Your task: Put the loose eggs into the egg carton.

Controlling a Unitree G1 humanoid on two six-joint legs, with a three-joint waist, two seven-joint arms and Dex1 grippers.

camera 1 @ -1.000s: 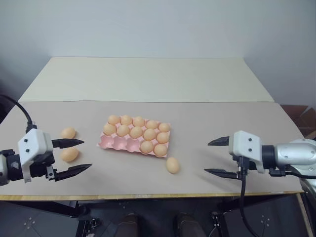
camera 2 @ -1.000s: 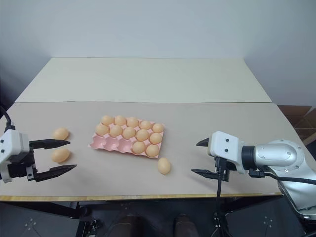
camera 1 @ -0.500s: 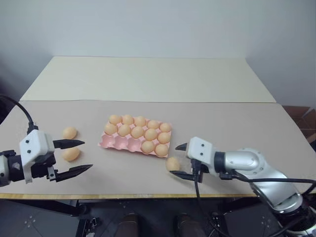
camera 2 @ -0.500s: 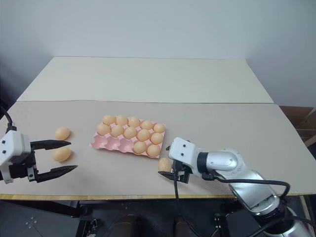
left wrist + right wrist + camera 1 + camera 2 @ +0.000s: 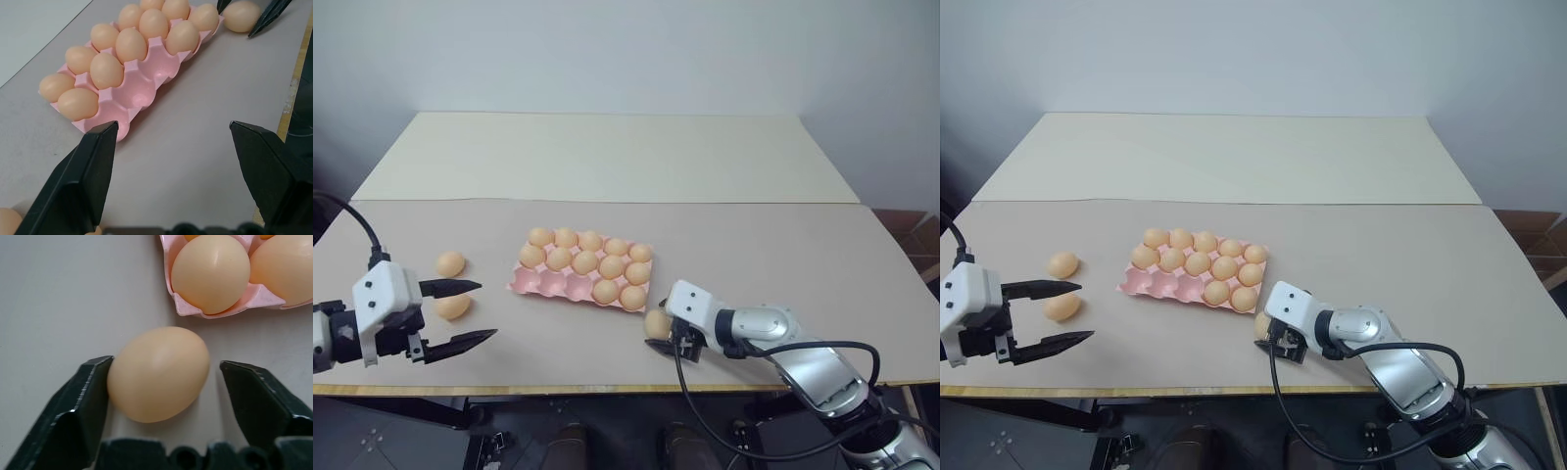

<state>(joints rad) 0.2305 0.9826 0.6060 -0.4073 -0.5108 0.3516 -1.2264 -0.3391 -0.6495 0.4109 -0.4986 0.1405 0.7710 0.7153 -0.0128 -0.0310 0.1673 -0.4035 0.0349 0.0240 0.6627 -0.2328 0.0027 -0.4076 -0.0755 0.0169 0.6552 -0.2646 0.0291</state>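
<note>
Smooth, faintly glossy eggs (image 5: 159, 373); matt moulded pink carton (image 5: 142, 88).

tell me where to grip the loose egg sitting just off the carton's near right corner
Grip the loose egg across its widest middle, coming in low from the robot's side. It lies on its side on the table, and the right gripper already brackets it, one finger touching, the other just off.

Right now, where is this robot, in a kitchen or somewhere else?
Probably a test room, not a kitchen: a plain table against a bare wall, holding just a pink egg carton and loose eggs.
</note>
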